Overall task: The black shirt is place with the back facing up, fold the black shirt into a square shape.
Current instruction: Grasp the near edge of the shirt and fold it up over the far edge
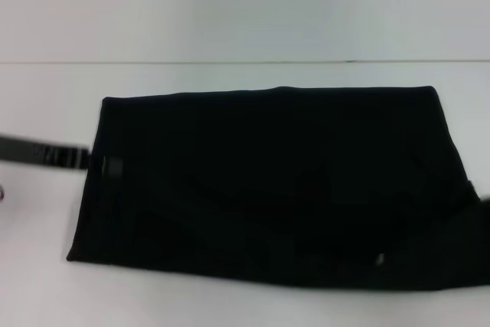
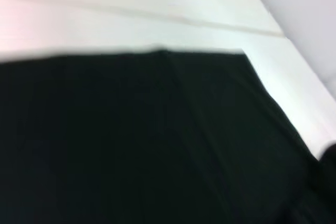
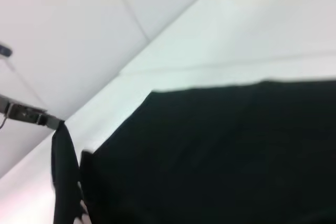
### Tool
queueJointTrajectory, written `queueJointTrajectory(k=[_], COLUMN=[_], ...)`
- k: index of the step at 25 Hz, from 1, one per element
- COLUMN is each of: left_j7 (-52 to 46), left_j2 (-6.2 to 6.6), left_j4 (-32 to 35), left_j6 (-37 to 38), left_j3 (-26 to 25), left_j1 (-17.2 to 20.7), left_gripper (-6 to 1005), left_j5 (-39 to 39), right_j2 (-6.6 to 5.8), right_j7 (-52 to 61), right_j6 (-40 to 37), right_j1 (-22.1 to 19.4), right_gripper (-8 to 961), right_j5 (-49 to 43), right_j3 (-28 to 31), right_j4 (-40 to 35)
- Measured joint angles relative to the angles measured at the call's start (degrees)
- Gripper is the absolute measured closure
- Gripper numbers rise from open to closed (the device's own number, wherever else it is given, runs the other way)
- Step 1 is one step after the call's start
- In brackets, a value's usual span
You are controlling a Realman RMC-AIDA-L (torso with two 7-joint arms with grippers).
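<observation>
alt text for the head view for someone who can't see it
A black shirt, folded into a wide rectangle, is held partly raised over a white table. The left claw reaches in at the shirt's left edge; the right arm blends into the cloth at its near right corner.

The left arm (image 1: pixel 46 154) shows as a slim black bar with pale, silvery bands.

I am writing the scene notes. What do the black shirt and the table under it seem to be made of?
The black shirt looks like soft matte cloth, probably cotton knit: no shine, and its folded edges are slightly wavy. The table looks like a smooth, hard white surface, perhaps laminate, with a faint sheen; a thin seam crosses it. The exact materials cannot be told. The left gripper sits at the shirt's left edge.
</observation>
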Motion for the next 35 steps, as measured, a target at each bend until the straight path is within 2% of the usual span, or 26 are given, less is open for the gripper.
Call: queueJointTrajectory(k=[5, 9, 12, 16, 21, 28, 35], left_j7=[-1.7, -2.5, -1.4, -0.5, -0.4, -0.4, -0.1], left_j2=[0.34, -0.51, -1.35, -2.4, -2.7, -2.87, -3.11], left_j4=[-2.1, -6.3, -8.9, -9.4, -9.4, -9.5, -9.5], left_j6=[-12.3, -27.8, -34.9, -38.6, -41.5, -47.0, -51.5], left_j3=[0.4, 1.2, 1.3, 1.6, 4.7, 5.9, 5.9], left_j1=[-3.0, -4.0, -4.6, -5.6, -7.1, -9.4, -10.7], left_gripper=[1000, 1001, 1001, 1001, 1000, 1001, 1000], left_j5=[-0.1, -0.1, -0.1, -0.1, -0.1, -0.1, -0.1], right_j2=[-0.18, -0.49, 0.06, 1.09, 1.98, 2.27, 2.87], right_j7=[1.8, 2.3, 2.7, 4.0, 4.9, 7.5, 13.0], right_j6=[10.2, 20.1, 26.7, 35.0, 42.6, 48.5, 56.8], right_j1=[5.9, 10.2, 12.6, 15.4, 18.8, 23.5, 27.6], right_gripper=[918, 918, 918, 918, 917, 917, 917], right_j5=[0.0, -0.4, -0.3, -0.1, 0.0, 0.1, 0.1], right_j3=[0.7, -1.3, -2.0, -2.2, -3.0, -4.1, -10.3], right_j4=[3.5, 8.7, 11.1, 12.9, 13.9, 13.8, 13.2])
